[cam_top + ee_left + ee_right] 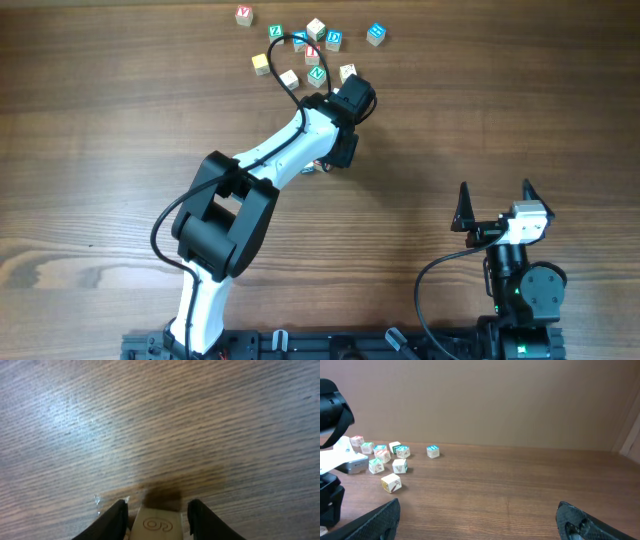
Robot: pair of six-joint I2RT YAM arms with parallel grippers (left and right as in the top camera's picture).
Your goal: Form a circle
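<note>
- Your left pincer (156,506) stands part-way apart. Its two black fingers (114,521) flank a small cream wooden cube engraved with a looped numeral (156,524). Whether the pads press that cube cannot be told from the wrist view.
- A dark shadow lies on the brown wood-grain surface (100,120) just beyond that cube.
- From overhead, the left arm's black wrist covers its pincer, so nothing more can be told there.
- The circle (312,52) is a loose bunch of small green-, blue- and cream-faced wooden letter cubes around one red-faced cube. It lies at the far side of the surface, just beyond the left wrist, and does not form a closed ring.
- Outlying pieces noted: a red-lettered cube (244,15) to its left, a blue-lettered cube (375,34) to its right, and a plain tan cube (262,64).
- Your right pincer (496,205) is spread wide and holds nothing, well apart from all the cubes.
</note>
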